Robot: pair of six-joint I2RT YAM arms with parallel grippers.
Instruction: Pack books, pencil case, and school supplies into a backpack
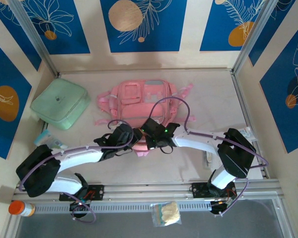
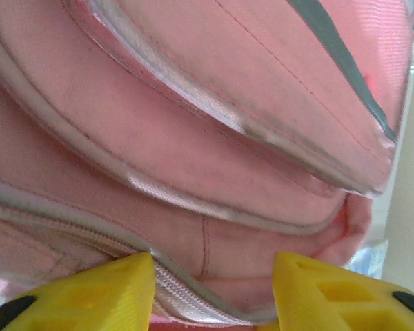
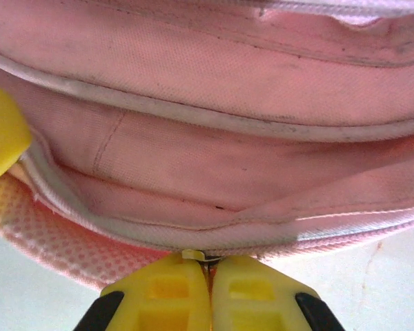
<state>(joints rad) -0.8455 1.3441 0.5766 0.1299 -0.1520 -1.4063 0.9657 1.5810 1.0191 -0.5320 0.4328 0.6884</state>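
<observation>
The pink backpack [image 1: 144, 96] lies flat in the middle of the table, its near edge between both arms. My right gripper [image 1: 146, 143] [image 3: 210, 265] is shut on a small zipper pull [image 3: 196, 256] at the backpack's [image 3: 214, 89] lower seam. My left gripper [image 1: 135, 141] [image 2: 214, 289] meets it from the left. Its yellow fingers [image 2: 96, 293] stand apart with the edge of the backpack [image 2: 214, 138] and a silver zipper [image 2: 176, 293] loose between them. One left fingertip [image 3: 0, 138] shows at the edge of the right wrist view. The books and pencil case are out of view.
A mint green square pouch [image 1: 58, 104] lies at the back left. A pale blue packet [image 1: 47, 139] sits by the left arm and a white packet [image 1: 246, 133] by the right arm. An orange-capped bottle [image 1: 21, 208] and a small bag [image 1: 166, 214] rest by the front rail.
</observation>
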